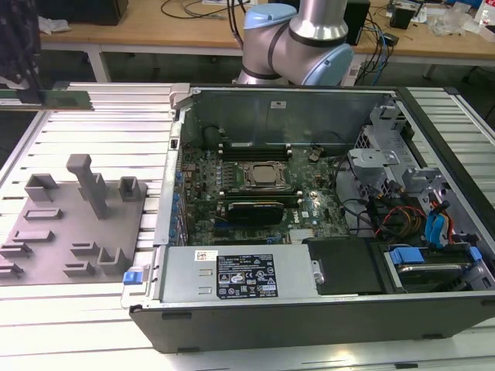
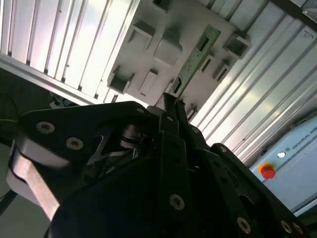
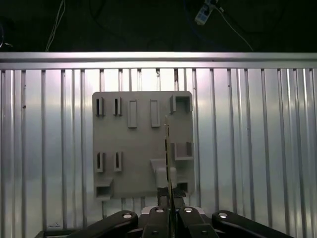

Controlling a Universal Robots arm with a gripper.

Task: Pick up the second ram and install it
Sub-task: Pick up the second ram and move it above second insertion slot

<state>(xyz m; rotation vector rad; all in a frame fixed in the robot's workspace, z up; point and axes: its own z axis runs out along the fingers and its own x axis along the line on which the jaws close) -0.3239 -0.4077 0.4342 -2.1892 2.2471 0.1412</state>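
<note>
Second ram (image 2: 194, 58), thin and greenish, pinched crosswise between the closed fingertips of the gripper (image 2: 172, 103) and jutting out to both sides of them. Appears edge-on as a fine line in the first wrist view (image 3: 167, 148). Hangs over the grey fixture block (image 3: 133, 148) on the ribbed metal table (image 3: 247, 148). In the exterior view, sits with the open computer case (image 1: 271, 325) just to the exterior view's right of that block (image 1: 69, 232).
</note>
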